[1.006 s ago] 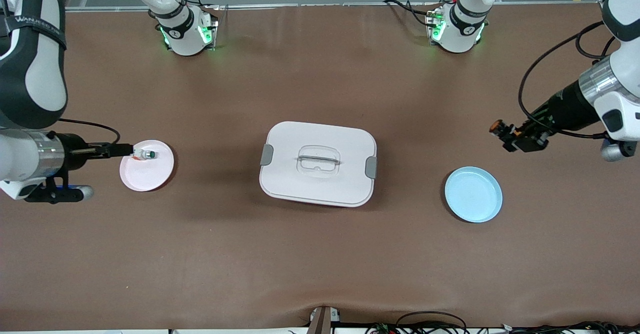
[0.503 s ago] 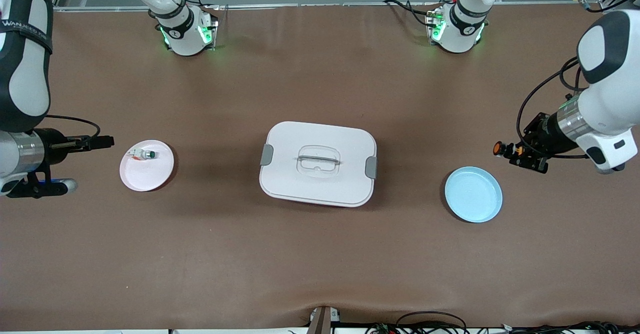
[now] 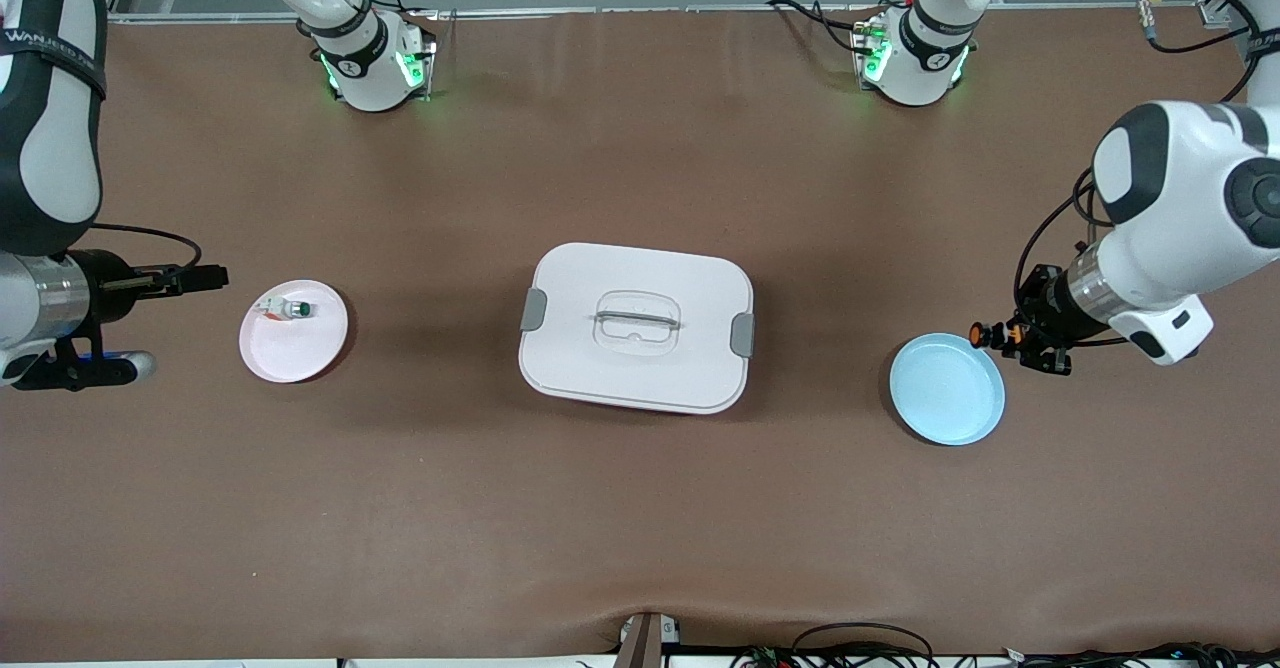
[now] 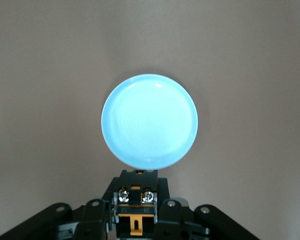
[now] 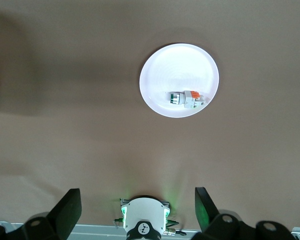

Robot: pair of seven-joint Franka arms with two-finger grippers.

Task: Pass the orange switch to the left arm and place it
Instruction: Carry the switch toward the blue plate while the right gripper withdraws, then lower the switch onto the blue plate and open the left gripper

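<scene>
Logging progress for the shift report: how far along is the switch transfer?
Nearly finished. Done: the orange switch is past the box, at the left arm's end of the table. In hand: the left gripper is shut on it beside the blue plate. Left: setting it on that plate and releasing. The right gripper waits open beside the pink plate, which holds a green-button part.

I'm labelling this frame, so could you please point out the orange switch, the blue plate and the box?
orange switch (image 3: 990, 333): front view, orange band at its tip.
blue plate (image 3: 946, 390): front view, bare centre.
box (image 3: 700, 373): front view, plain lid surface near a corner.
</scene>
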